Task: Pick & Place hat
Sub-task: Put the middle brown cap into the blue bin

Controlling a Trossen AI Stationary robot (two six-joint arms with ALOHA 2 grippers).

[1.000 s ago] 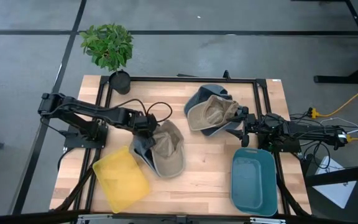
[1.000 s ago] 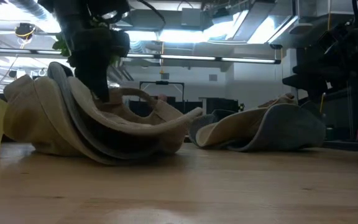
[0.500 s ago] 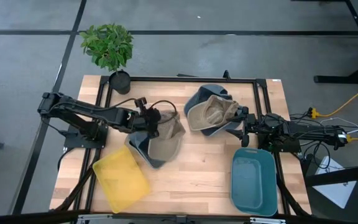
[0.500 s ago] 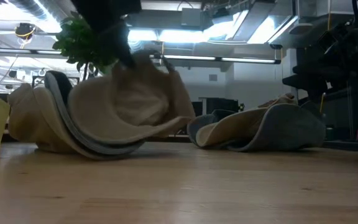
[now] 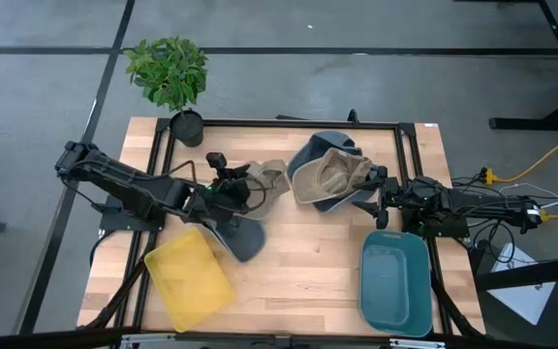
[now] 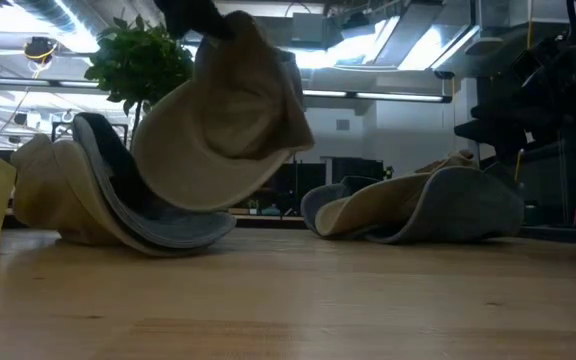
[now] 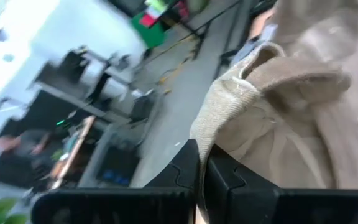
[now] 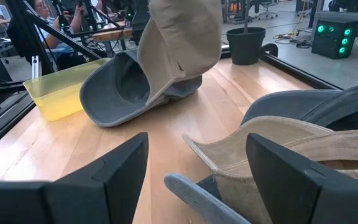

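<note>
Left tool [image 7: 202, 163] clamped on the tan hat [image 6: 223, 115], lifted off the tabletop [image 5: 308, 267] above a grey hat [image 5: 243, 238], yellow bin [image 5: 188, 279] beside it, right tool [image 5: 374, 191] spread wide by the hat pile [image 5: 329, 174], teal bin [image 5: 395, 281] near

Closed dark fingers of the left gripper [image 7: 202, 168] pinch the back edge of a tan cloth hat [image 7: 291, 118], a blurred workshop floor beyond.
</note>
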